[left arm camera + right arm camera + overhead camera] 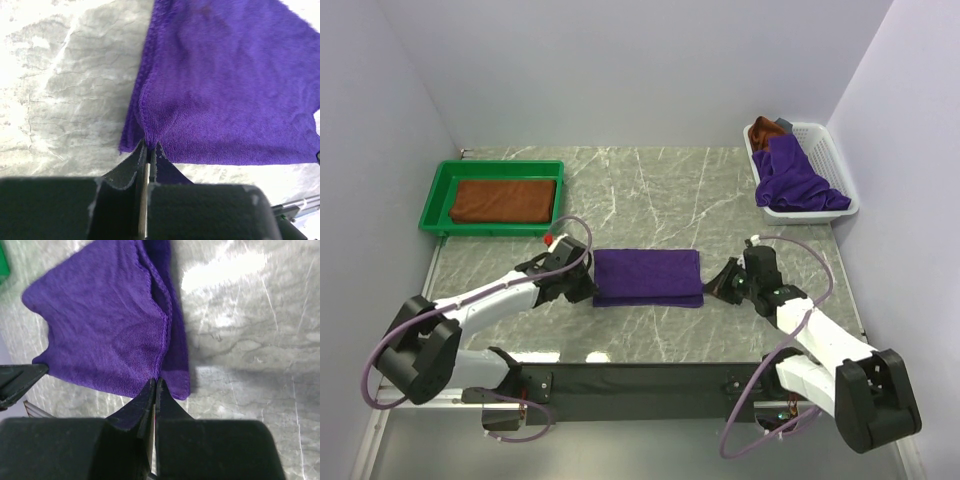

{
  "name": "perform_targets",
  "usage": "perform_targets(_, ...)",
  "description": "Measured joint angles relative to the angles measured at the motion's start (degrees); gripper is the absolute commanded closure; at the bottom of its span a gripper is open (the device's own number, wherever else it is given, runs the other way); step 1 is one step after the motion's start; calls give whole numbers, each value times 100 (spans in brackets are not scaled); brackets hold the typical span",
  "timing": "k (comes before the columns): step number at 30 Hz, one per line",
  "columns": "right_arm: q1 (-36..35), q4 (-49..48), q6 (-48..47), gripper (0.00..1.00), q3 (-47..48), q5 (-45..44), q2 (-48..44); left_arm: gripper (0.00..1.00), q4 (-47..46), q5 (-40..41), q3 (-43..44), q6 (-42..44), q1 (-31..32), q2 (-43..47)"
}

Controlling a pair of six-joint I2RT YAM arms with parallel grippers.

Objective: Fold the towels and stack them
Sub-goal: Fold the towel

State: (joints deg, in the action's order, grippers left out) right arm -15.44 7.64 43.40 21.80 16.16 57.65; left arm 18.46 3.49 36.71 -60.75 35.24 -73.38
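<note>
A folded purple towel (647, 277) on the table (720, 180) is pinched at its ends by the left pincer (149, 147) and right pincer (155, 384), each clamped on it. Farther back, a rust-brown towel (503, 200) is laid in the green tray (500, 167).

Marble table (650, 190) w/ green tray (500, 166) far left, white basket (828, 148) far right.

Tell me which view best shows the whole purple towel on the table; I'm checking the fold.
Top external: the purple towel lies fully in frame, a folded rectangle. Each wrist view crops it, seen close from one pinched end.
</note>
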Motion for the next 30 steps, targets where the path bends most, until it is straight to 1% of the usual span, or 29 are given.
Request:
perform_targets(3, -2, -116, 0, 99, -149, 144, 199, 93, -55, 0, -90, 2, 0, -164)
perform_targets(4, -7, -146, -2, 98, -208, 203, 308, 89, -61, -2, -118, 4, 0, -225)
perform_targets(6, -13, -168, -46, 95, -267, 330, 595, 86, -85, -9, -184, 4, 2, -343)
perform_targets(8, -17, -192, -111, 87, -267, 426, 868, 75, -111, -15, -192, 7, 15, -382)
perform_targets(9, -17, -245, -136, 74, -256, 542, 951, 70, -125, -13, -195, 22, 24, -380)
perform_targets(10, -17, -254, -177, 67, -238, 586, 973, 60, -133, -15, -192, 24, 35, -378)
perform_targets(11, -17, -251, -229, 61, -219, 632, 951, 51, -144, -13, -192, 26, 44, -358)
perform_targets(12, -17, -227, -297, 53, -208, 634, 892, 43, -122, 0, -186, 39, 52, -321)
perform_targets(13, -31, -138, -358, 50, -181, 610, 796, 30, -85, 11, -181, 76, 59, -280)
perform_targets(15, -33, 166, -494, 42, -81, 461, 483, 17, 83, 61, -164, 101, 59, -125)
perform_targets(16, -33, 319, -538, 40, -9, 361, 289, 8, 197, 103, -125, 114, 59, -17)
perform_targets(18, -33, 468, -581, 36, 162, 195, -20, 6, 437, 205, 4, 131, 59, 199)
perform_targets(20, -33, 367, -577, 36, 332, 92, -260, 8, 649, 334, 225, 146, 61, 372)
perform_targets(22, -33, -13, -470, 36, 382, 96, -389, 10, 748, 494, 518, 186, 59, 476)
perform_targets(24, -33, -686, -234, 36, 337, 162, -317, 13, 662, 649, 763, 295, 37, 507)
perform_targets(26, -33, -1537, -2, 37, 256, 240, -55, 20, 341, 667, 868, 415, -44, 463)
perform_targets(27, -33, -1875, 92, 38, 229, 280, 122, 23, 157, 667, 892, 463, -96, 393)
perform_targets(28, -33, -2277, 208, 38, 223, 339, 393, 28, -68, 634, 922, 511, -164, 249)
perform_targets(30, -35, -3032, 376, 39, 225, 459, 1019, 32, -450, 531, 1005, 588, -256, -127)
